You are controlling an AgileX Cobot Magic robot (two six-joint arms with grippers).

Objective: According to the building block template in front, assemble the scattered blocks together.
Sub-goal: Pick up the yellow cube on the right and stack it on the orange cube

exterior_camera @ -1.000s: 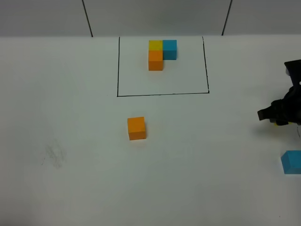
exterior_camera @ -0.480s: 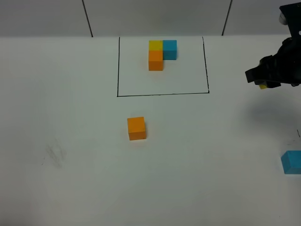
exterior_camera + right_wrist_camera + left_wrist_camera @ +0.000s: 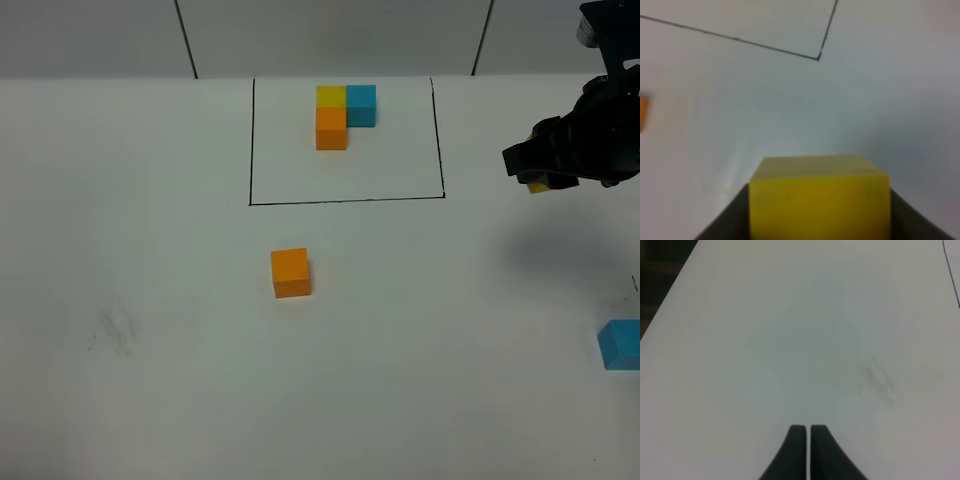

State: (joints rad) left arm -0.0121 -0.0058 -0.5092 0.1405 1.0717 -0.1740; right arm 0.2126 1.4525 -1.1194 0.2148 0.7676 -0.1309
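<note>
Yellow cube (image 3: 820,197), pinched by right gripper (image 3: 532,166), is shown plainly at the wrist; overhead, at 2 o'clock, mostly hidden. Left gripper (image 3: 809,452) is pressed together.

- The black right arm reaches in from the right of the thin black rectangle outline (image 3: 345,200).
- The right gripper (image 3: 527,163) hangs above the white tabletop (image 3: 150,250), just outside the outline's right side.
- Its dark fingers (image 3: 727,222) clamp opposite faces of a small yellow matte cube (image 3: 820,200).
- The left gripper (image 3: 808,432) is well apart from the outline, its fingers pressed together, holding nothing.
</note>
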